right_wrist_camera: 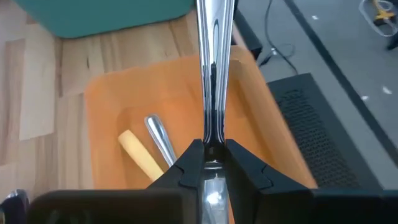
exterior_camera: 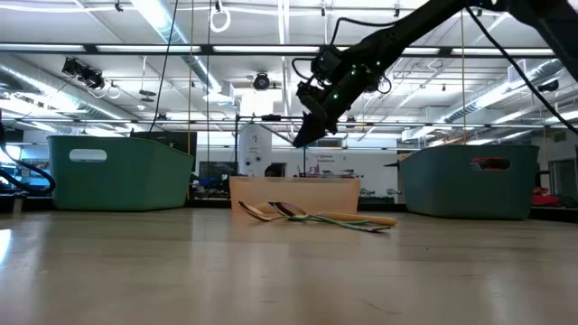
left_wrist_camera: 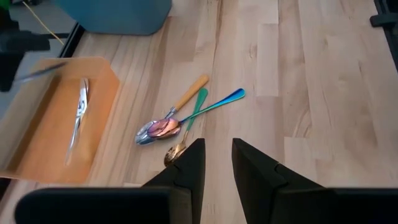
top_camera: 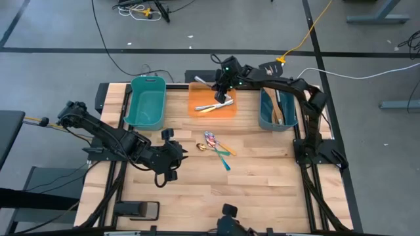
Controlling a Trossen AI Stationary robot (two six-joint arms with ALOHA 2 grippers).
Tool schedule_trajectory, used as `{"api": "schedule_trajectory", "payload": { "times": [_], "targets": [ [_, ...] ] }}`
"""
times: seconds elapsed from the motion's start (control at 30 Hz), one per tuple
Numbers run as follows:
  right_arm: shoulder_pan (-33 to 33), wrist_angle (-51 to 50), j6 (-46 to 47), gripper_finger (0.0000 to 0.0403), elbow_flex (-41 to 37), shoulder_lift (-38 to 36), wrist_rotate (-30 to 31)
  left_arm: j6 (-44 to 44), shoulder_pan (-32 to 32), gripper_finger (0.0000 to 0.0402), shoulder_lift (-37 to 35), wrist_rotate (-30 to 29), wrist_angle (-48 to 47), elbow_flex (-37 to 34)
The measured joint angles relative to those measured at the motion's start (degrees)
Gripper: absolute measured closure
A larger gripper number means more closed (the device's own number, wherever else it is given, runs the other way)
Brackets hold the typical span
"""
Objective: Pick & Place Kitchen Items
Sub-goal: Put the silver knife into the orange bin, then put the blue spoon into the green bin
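My right gripper (top_camera: 222,84) hangs over the orange tray (top_camera: 197,98) at the far middle of the table, shut on a silver utensil (right_wrist_camera: 214,62). A yellow-handled piece (right_wrist_camera: 140,155) and a silver piece (right_wrist_camera: 158,140) lie in the tray. Several spoons (top_camera: 215,144) lie crossed on the table's middle: an iridescent one, a gold one with a green handle and a wooden-handled one (left_wrist_camera: 186,99). My left gripper (left_wrist_camera: 217,162) stands open above the table just left of that pile (left_wrist_camera: 168,127), with nothing between its fingers. My right gripper pinches a narrow stretch of the silver utensil (right_wrist_camera: 213,140) between its two fingers. The fingers slant down toward the tray and cross the utensil. Its wider end sticks out ahead of the fingertips. It is lifted clear above the tray floor.
A teal tub (top_camera: 147,101) stands left of the tray and another (top_camera: 275,108) right of it, with utensils inside. Bare wooden table lies between the spoon pile and the near edge.
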Motion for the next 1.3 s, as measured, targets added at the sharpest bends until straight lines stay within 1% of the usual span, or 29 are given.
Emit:
{"api": "schedule_trajectory", "payload": {
  "times": [0.1, 0.37, 0.9, 1.0, 1.2, 1.3],
  "targets": [
    [-0.5, 0.4, -0.3, 0.0353, 0.0, 1.8, -2.1, 0.2, 0.0, 0.0317, 0.0, 0.0, 0.0, 0.0],
    [-1.1, 0.4, -0.2, 0.0353, 0.0, 4.6, -2.2, 0.1, 0.0, 0.0317, 0.0, -1.0, 0.1, 0.0],
    [-1.1, 0.0, 0.5, 0.0352, 0.0, 5.0, -2.3, 0.1, 0.0, 0.0317, 0.0, -1.5, 0.1, 0.0],
    [-1.1, 0.0, 0.6, 0.0343, 0.0, 5.0, -2.2, 0.1, 0.0, 0.0317, 0.0, -1.5, 0.1, 0.0],
    [-1.1, 0.1, 1.4, 0.0312, 0.0, 5.0, -2.2, 0.1, 0.0, 0.0317, 0.0, -1.5, 0.1, 0.0],
    [-1.1, 0.1, 1.9, 0.0305, 0.0, 5.0, -2.2, 0.1, 0.0, 0.0317, 0.0, -1.5, 0.1, 0.0]
  ]
}}
